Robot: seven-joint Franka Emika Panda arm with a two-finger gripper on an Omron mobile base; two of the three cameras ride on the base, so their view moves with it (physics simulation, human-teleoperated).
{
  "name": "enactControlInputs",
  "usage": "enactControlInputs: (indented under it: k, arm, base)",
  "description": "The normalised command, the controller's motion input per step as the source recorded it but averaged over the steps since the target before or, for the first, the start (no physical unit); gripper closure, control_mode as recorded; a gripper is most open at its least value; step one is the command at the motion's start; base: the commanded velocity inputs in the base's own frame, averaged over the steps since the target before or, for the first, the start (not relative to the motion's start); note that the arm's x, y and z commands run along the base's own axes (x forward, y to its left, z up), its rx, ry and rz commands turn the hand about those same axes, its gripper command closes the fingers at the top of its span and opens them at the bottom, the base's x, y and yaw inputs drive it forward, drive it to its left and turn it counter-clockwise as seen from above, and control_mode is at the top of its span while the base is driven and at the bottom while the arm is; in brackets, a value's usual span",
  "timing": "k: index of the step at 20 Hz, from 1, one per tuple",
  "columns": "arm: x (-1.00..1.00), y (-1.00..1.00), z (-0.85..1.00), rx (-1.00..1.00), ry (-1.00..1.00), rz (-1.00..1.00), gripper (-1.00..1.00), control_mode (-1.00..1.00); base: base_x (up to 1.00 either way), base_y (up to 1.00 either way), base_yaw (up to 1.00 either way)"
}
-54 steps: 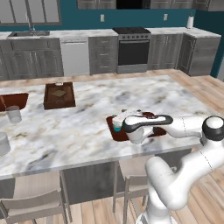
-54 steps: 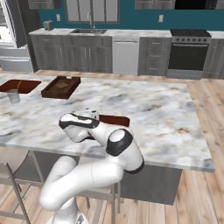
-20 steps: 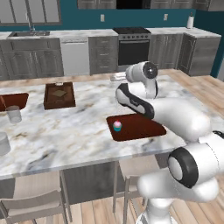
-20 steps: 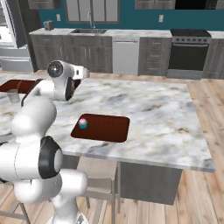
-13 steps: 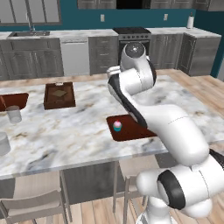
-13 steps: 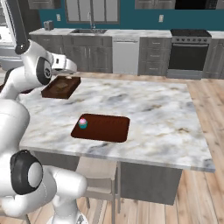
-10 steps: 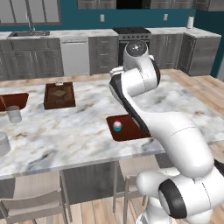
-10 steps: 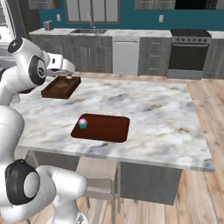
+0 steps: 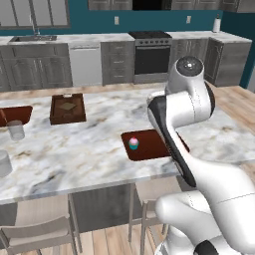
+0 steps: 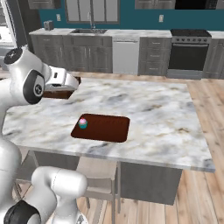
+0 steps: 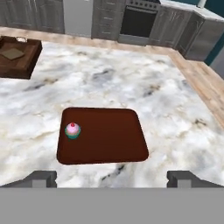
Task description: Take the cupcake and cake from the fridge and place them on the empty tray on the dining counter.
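Note:
The cupcake (image 9: pixel 133 143) (image 10: pixel 82 123) (image 11: pixel 72 130), pink-frosted in a teal wrapper, stands upright on the left part of the flat reddish-brown tray (image 9: pixel 154 145) (image 10: pixel 107 129) (image 11: pixel 109 138). The tray lies near the front edge of the marble dining counter (image 9: pixel 89 144) (image 10: pixel 157 118) (image 11: pixel 113 83). My gripper (image 11: pixel 113 178) hovers high above and in front of the tray, looking down on it. It is open, the fingertips (image 11: pixel 41 177) far apart with nothing between them. The cake is in view. A sliver of the fridge (image 10: pixel 5 33) shows at the far left.
A deeper brown box-like tray (image 9: pixel 67 107) (image 11: pixel 15 57) sits further left on the counter, with another dark red tray (image 9: pixel 12 114) and two glasses (image 9: pixel 16 129) beyond it. Stools (image 9: pixel 40 234) (image 10: pixel 98 175) stand under the counter's near side. Wall cabinets and a stove (image 9: pixel 152 55) line the back.
The arm has lifted away from the tray and swung up and back, leaving the cupcake standing on the tray. The fingers have stayed wide apart.

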Motion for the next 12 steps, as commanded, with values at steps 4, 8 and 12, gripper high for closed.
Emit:
enactControlInputs:
  k: [4, 8, 12]
  arm:
    - [-0.12, -0.19, -0.43, 0.11, 0.13, 0.19, -1.00, -1.00]
    - [-0.01, -0.01, -0.48, 0.10, 0.10, 0.26, -1.00, -1.00]
    - [0.00, 0.00, -0.37, 0.07, 0.12, 0.17, -1.00, -1.00]
  base:
    - [0.00, 0.00, 0.00]
    - [0.00, 0.00, 0.00]
    - [0.00, 0.00, 0.00]
